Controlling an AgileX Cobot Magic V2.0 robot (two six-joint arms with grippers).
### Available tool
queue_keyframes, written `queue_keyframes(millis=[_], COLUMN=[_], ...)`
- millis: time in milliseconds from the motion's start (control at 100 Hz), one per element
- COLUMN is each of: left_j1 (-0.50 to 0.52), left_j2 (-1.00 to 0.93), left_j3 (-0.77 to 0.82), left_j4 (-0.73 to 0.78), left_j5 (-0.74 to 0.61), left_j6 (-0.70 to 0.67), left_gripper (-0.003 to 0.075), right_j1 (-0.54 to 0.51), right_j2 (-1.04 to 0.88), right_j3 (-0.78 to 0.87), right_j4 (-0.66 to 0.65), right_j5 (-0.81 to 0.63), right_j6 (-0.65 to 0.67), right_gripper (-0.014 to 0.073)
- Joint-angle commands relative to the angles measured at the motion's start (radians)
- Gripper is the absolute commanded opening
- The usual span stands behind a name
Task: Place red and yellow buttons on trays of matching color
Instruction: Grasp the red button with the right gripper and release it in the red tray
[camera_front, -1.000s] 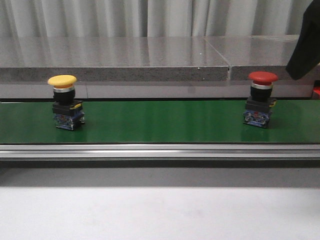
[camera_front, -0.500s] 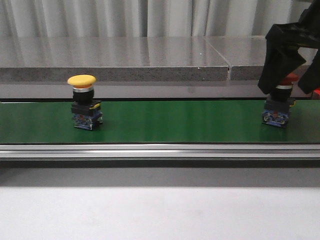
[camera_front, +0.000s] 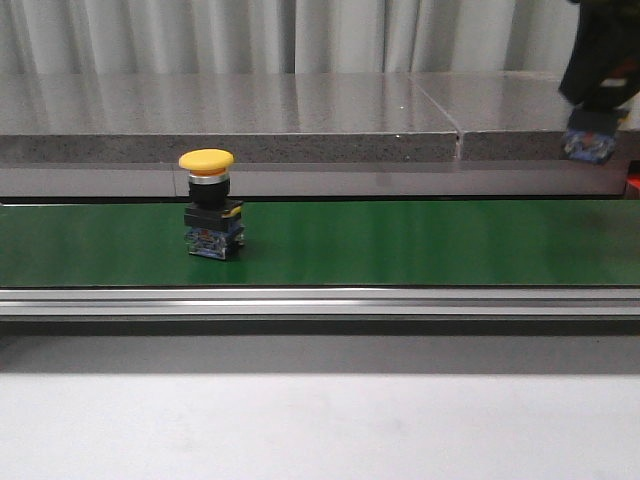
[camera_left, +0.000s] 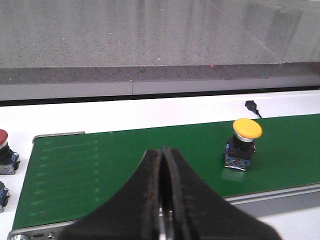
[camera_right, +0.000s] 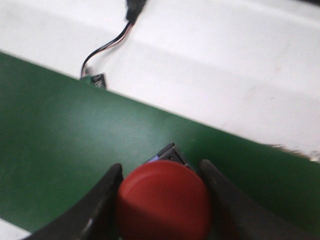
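A yellow button (camera_front: 206, 205) stands upright on the green belt (camera_front: 400, 245), left of centre; the left wrist view also shows the yellow button (camera_left: 245, 145). My right gripper (camera_front: 600, 60) hangs at the far right above the belt, shut on the red button (camera_right: 162, 200). Only that button's blue base (camera_front: 590, 147) shows below the fingers in the front view. In the right wrist view its red cap fills the gap between both fingers (camera_right: 102, 200). My left gripper (camera_left: 163, 155) is shut with nothing in it, near the belt's front edge. The trays are out of view.
A grey stone ledge (camera_front: 230, 120) runs behind the belt and an aluminium rail (camera_front: 320, 300) along its front. Another red button (camera_left: 2, 147) stands on the white surface past the belt's end. A cable with a small connector (camera_right: 95, 77) lies at the belt's far edge.
The yellow button has travelled right along the belt. My right gripper came down over the red button, shut on it and lifted it off the belt.
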Motion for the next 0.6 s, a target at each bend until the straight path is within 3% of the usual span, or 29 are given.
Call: queue_keyframes(millis=[0,230,590], left_j1=[-0.004,-0.004,-0.004], left_j2=[0.006,0.006,0.006], left_j3=[-0.026,-0.026,-0.026], left_j4=[-0.034,-0.034,-0.034], left_j5=[-0.058,-0.058,-0.058], left_j6=[0.001,0.001,0.001], left_gripper=[-0.0019,-0.0019,-0.0019], right_j1=[-0.093,-0.292,-0.370], right_j2=[-0.016,0.128,0.408], right_j3=[-0.088,-0.251,-0.477], right_j4=[-0.004,-0.004,-0.004], right_j5=[-0.044,-0.111,-0.134], right_j6=[-0.012,-0.012,-0.012], right_gripper=[0.0122,0.0122,0.0122])
